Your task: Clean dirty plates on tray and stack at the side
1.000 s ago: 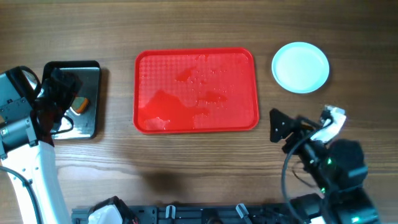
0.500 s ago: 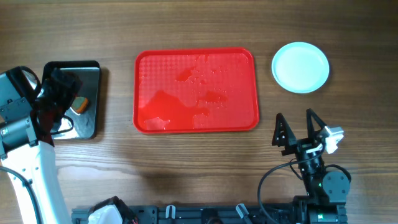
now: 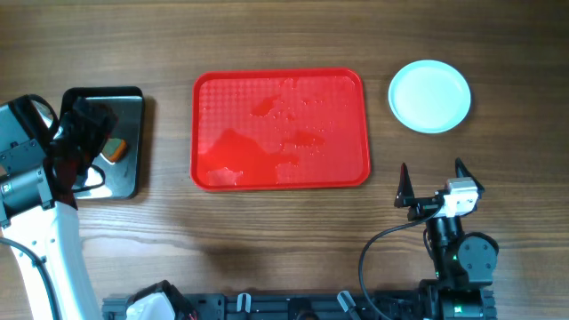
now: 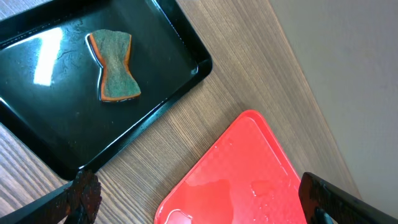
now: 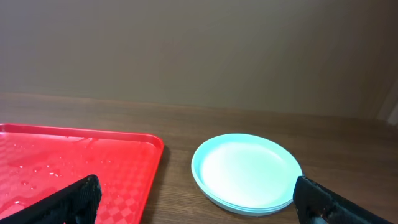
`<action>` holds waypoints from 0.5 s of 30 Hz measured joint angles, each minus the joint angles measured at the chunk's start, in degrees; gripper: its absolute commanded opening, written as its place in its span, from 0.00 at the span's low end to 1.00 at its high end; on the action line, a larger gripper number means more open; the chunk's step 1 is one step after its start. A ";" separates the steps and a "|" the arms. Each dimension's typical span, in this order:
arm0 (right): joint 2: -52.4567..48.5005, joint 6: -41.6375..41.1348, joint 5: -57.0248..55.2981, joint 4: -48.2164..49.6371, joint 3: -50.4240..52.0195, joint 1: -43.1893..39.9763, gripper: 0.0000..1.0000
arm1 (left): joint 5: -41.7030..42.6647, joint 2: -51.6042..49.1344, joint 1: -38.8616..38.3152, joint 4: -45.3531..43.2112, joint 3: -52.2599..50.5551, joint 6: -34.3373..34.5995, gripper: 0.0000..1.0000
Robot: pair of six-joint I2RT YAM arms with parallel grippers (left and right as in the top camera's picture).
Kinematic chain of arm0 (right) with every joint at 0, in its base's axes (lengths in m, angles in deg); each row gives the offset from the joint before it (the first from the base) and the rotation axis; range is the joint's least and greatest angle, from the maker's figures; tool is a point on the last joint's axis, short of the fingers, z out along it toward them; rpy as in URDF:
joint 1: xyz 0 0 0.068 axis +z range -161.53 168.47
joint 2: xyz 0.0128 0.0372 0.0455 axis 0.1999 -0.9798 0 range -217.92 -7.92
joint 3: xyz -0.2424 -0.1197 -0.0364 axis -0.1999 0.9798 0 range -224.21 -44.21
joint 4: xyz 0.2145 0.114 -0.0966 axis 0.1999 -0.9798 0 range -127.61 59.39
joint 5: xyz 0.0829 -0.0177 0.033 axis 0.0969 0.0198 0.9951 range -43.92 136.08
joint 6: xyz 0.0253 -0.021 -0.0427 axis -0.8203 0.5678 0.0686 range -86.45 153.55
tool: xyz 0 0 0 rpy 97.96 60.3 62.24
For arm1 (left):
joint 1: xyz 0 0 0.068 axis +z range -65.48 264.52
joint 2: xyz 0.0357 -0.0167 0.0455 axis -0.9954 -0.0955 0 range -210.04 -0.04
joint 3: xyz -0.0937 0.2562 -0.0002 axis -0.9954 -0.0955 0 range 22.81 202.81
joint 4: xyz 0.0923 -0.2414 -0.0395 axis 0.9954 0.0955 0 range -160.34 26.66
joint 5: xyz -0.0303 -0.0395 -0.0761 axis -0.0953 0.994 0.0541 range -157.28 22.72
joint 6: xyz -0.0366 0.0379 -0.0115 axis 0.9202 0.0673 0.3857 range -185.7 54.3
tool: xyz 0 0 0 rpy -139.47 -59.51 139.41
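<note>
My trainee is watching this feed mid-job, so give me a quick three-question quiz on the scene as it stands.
1. True or false: the plates are stacked on the red tray.
2. Where does the sponge lie? A, on the red tray; B, in the black tray; C, on the plates.
3. Fill in: the right gripper has its jaws ____ with nothing between them.

Key: 1 false; 2 B; 3 open.
</note>
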 measured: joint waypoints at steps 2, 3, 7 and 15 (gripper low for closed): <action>0.00 0.00 -0.02 0.00 0.00 0.00 1.00 | -0.02 0.00 0.00 0.00 0.00 0.00 1.00; 0.00 0.00 -0.02 0.00 0.00 0.00 1.00 | -0.02 0.00 0.00 0.00 0.00 0.00 1.00; 0.00 0.00 -0.02 0.00 0.00 0.00 1.00 | -0.02 0.00 0.00 0.00 0.00 0.00 1.00; 0.00 0.00 -0.02 0.00 0.00 0.00 1.00 | 0.39 0.00 -0.09 3.39 -0.02 -0.02 1.00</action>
